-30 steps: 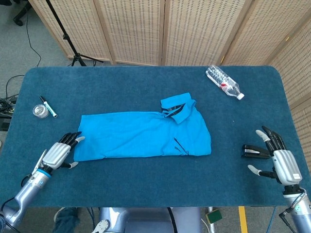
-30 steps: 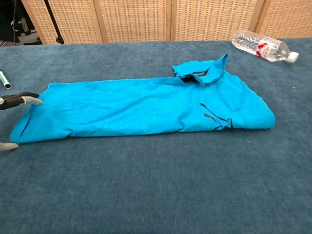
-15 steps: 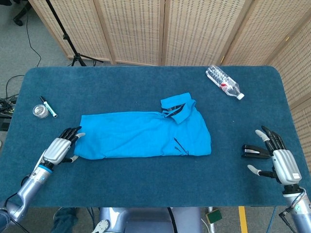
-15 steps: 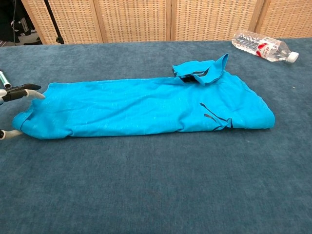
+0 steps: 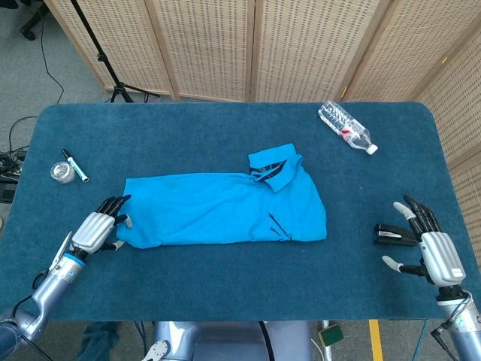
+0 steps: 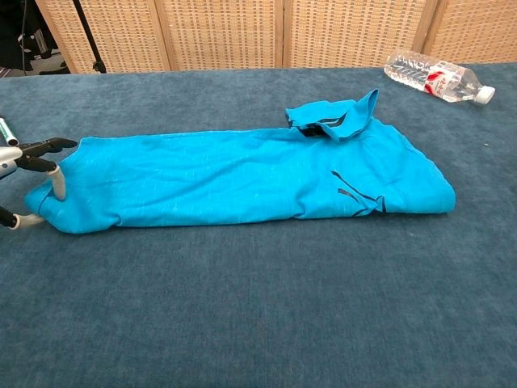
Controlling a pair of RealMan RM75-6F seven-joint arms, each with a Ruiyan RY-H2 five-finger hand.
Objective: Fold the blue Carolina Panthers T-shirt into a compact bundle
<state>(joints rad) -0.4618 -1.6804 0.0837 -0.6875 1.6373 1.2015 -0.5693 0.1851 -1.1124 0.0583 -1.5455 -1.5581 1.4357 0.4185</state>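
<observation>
The blue T-shirt [image 5: 225, 207] lies folded into a long band across the middle of the table, its collar [image 5: 274, 169] turned up at the back right. The chest view shows the same T-shirt [image 6: 242, 174] with its left end bunched up. My left hand [image 5: 96, 229] is at that left end. In the chest view the left hand [image 6: 28, 162] has a finger laid on top of the fabric and another low at the edge, pinching the hem. My right hand [image 5: 432, 244] is held above the table far right, fingers spread, holding nothing.
A clear water bottle [image 5: 346, 128] lies at the back right, also visible as the bottle [image 6: 436, 79] in the chest view. A marker [image 5: 75, 165] and a small round tin [image 5: 62, 172] sit far left. A black clip-like object [image 5: 391, 235] lies by my right hand.
My left hand has moved forward onto the shirt's left end and closed on the hem, pushing and bunching that edge to the right. The right hand has stayed put.
</observation>
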